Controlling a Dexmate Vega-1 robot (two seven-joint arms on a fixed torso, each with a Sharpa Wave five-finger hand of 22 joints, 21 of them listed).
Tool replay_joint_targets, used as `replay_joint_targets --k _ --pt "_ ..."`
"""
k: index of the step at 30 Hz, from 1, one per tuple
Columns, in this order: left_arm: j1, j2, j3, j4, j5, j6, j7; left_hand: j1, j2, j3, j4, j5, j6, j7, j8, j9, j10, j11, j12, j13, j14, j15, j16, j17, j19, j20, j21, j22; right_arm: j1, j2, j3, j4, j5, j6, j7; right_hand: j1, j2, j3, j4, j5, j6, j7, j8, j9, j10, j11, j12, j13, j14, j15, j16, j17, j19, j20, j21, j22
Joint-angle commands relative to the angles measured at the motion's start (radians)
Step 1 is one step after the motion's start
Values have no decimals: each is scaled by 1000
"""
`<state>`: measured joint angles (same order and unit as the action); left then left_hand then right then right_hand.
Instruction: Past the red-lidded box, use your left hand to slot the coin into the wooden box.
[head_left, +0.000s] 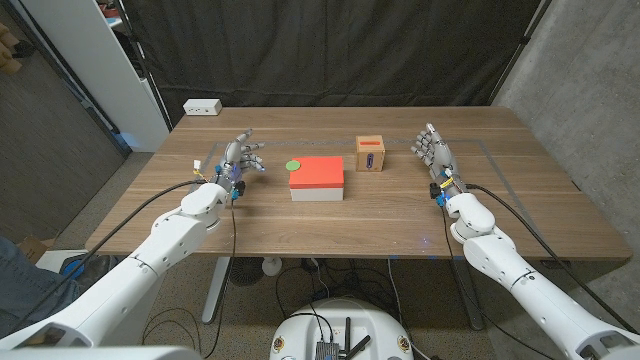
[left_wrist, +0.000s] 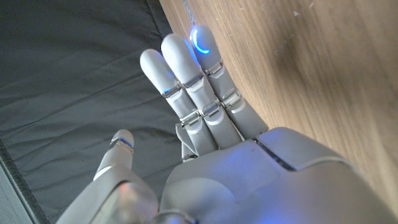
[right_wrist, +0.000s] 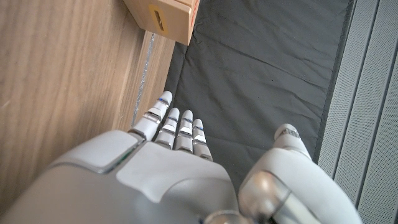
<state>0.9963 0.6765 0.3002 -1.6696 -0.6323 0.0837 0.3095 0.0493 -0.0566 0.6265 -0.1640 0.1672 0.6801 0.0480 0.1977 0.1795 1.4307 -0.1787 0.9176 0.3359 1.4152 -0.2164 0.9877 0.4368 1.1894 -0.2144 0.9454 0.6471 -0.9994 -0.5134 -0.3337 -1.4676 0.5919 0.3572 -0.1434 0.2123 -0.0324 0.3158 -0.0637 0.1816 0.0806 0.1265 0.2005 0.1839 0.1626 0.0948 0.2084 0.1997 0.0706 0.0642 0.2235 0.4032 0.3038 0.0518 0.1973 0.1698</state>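
While both hands waited empty with fingers apart, you had yet to pick up the coin (head_left: 292, 165), at the red-lidded box's (head_left: 317, 178) ten o'clock. Your left hand (head_left: 238, 158) needed to reach it, then carry it to the wooden box (head_left: 370, 154) at two o'clock; your right hand (head_left: 434, 153) idled.

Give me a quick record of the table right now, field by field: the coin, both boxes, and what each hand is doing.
coin: green disc lying on the back left corner of the red-lidded box
wooden box: behind and right of the red-lidded box, slot on its front face
left hand: open, holding nothing, left of the coin
right hand: open, holding nothing, right of the wooden box
task state: coin not yet picked up
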Motion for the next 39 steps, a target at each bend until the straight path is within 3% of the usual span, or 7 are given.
replay_joint_targets --k 1,6,13,15,17,31,39 --pt "48 23 -34 -84 -48 94 57 54 -22 60 -11 13 31 -5 -2 1 3 -9 141 18 4 2 180 83 44 -1 85 130 -48 9 14 -54 -26 23 -61 2 12 5 -8 1 12 5 10 1 15 3 6 2 10 1 3 0 5 3 5 5" --pt "64 23 -49 -100 -82 109 61 117 -9 120 -20 25 76 -5 7 2 4 -12 244 30 -4 3 271 109 47 -1 152 251 -67 7 17 -76 -38 21 -81 3 14 5 -10 1 19 2 12 1 23 3 8 1 10 3 3 -1 5 4 5 5" --pt "71 5 -50 -120 -108 126 91 320 -16 191 -31 47 123 -10 11 5 0 -20 386 49 -2 6 374 96 29 -1 203 336 -89 9 21 -85 -36 27 -86 5 17 6 -14 0 25 0 12 1 33 3 10 0 13 2 4 -3 5 5 4 5" --pt "74 -2 -47 -134 -102 141 130 386 -32 205 -18 53 129 -12 4 7 -2 -22 427 14 -8 6 419 75 1 3 315 519 -94 16 22 -78 -32 41 -82 5 17 6 -15 0 26 0 12 1 36 3 10 0 15 2 4 -3 5 6 4 5" --pt "74 -3 -45 -148 -104 167 159 415 -32 215 -23 58 143 -15 7 7 -3 -22 441 0 -5 6 435 66 -8 2 360 582 -98 28 25 -72 -18 56 -77 6 18 6 -16 -1 29 -2 12 1 38 3 10 0 16 3 5 -3 6 6 4 5" --pt "86 12 -102 -296 -239 422 344 637 -51 246 -28 66 254 -56 54 29 3 -21 552 -36 -7 10 530 9 -64 2 563 594 -139 -30 68 -117 -14 44 -68 8 22 6 -22 -2 37 0 12 2 37 7 7 -1 10 2 1 -6 2 6 2 6" --pt "71 76 -173 -321 -419 575 315 657 -61 228 -15 60 271 -74 92 60 0 -21 574 -56 -9 10 550 -15 -85 3 572 585 -147 -74 93 -110 36 19 -6 9 24 6 -25 -2 41 1 12 2 39 6 6 -1 8 1 0 -7 0 6 1 6"
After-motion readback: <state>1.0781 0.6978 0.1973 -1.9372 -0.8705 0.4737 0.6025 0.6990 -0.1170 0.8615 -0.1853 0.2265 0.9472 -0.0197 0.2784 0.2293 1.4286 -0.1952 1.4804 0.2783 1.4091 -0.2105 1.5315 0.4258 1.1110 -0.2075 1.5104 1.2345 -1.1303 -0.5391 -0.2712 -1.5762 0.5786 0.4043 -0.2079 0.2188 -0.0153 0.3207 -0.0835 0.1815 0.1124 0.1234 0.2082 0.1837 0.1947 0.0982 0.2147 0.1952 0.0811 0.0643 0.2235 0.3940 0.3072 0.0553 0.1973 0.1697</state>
